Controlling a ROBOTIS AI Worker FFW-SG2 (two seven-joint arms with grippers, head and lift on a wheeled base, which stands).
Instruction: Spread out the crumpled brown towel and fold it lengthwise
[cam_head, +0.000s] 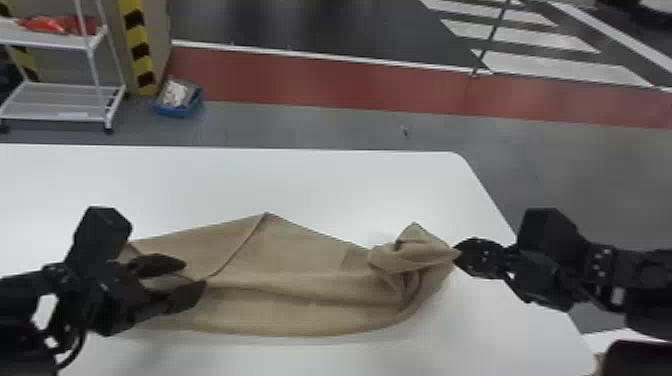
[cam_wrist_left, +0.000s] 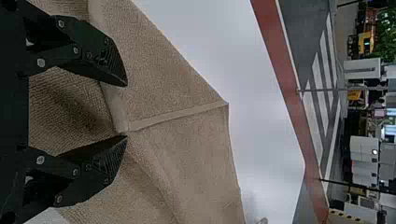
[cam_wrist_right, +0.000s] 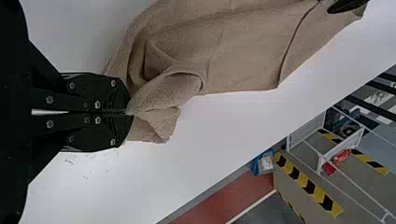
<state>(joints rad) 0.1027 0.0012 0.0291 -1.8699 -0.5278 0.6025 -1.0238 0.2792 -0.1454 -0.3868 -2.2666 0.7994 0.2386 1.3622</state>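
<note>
Head view has the white table (cam_head: 310, 175) spreading under and beyond the left gripper (cam_head: 195, 274) and the right gripper (cam_head: 456, 254), with the brown towel (cam_head: 300, 290) stretched between them, partly spread. Clamped on the towel's bunched end (cam_head: 415, 257), the right gripper probably anchors it so the cloth can be pulled straight, while the left, its fingers apart over the opposite part, seems placed to pinch the hem seam (cam_wrist_left: 180, 115) running outward from just beside its fingertips
</note>
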